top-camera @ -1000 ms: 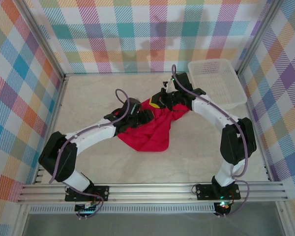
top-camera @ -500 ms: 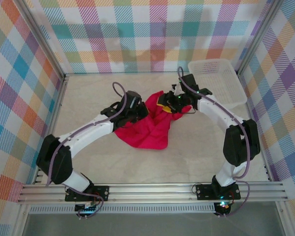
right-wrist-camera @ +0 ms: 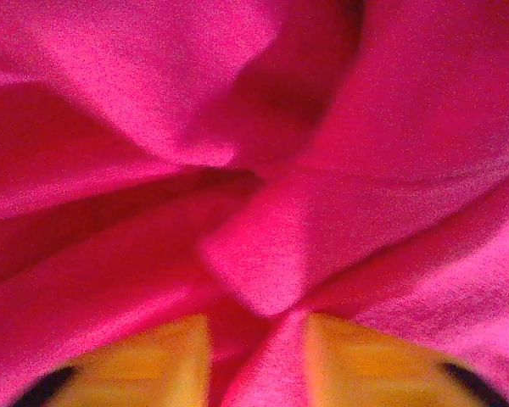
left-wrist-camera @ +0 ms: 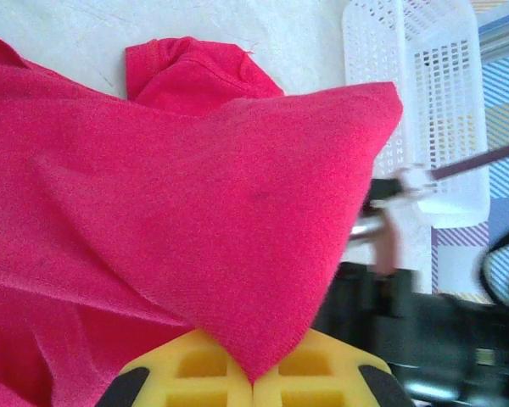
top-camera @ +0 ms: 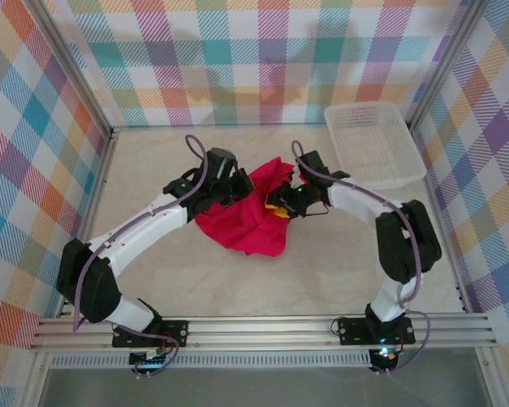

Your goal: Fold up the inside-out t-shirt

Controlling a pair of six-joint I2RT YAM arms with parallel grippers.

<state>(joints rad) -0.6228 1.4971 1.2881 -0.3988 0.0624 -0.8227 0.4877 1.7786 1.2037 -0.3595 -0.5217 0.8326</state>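
Top external view: the crumpled bright red fabric t-shirt (top-camera: 246, 225) lies bunched on the pale table (top-camera: 339, 271), between both arms. Left gripper (left-wrist-camera: 253, 380) is clamped tight on a fold. Right gripper (right-wrist-camera: 254, 339) straddles a ridge of cloth, jaws partly apart; hold unconfirmed. Step judged: gathering for spreading. Next move requires secure grips, then drawing the cloth flat.

no readable text, labels, numbers
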